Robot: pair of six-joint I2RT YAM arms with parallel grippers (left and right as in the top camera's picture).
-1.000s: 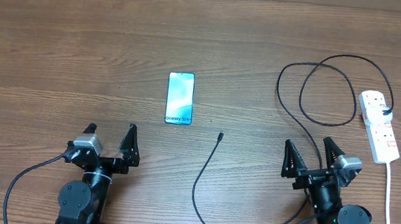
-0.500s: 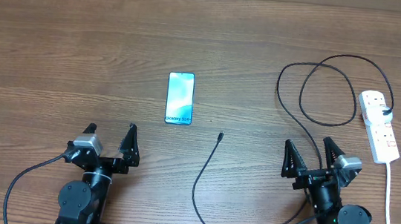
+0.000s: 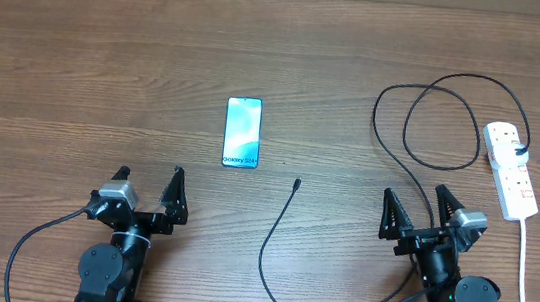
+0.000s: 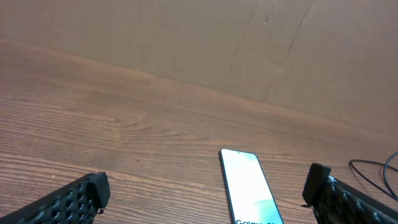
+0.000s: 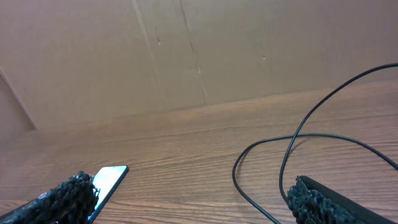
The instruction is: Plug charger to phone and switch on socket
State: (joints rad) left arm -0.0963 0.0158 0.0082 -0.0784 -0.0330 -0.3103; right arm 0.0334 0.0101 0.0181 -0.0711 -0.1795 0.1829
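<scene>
The phone [image 3: 242, 132] lies flat in the table's middle, light-blue screen up; it also shows in the left wrist view [image 4: 247, 185] and the right wrist view [image 5: 107, 180]. The charger cable [image 3: 277, 227] is thin and black; its connector tip [image 3: 297, 184] lies right of the phone, and it loops [image 5: 292, 146] to a white plug in the socket [image 3: 509, 168], a white power strip at the right. My left gripper [image 3: 149, 185] and right gripper [image 3: 415, 205] are open and empty near the front edge, apart from everything.
The socket's white cord [image 3: 526, 283] runs toward the front right edge. A brown cardboard wall [image 4: 199, 43] stands behind the wooden table [image 3: 107, 74].
</scene>
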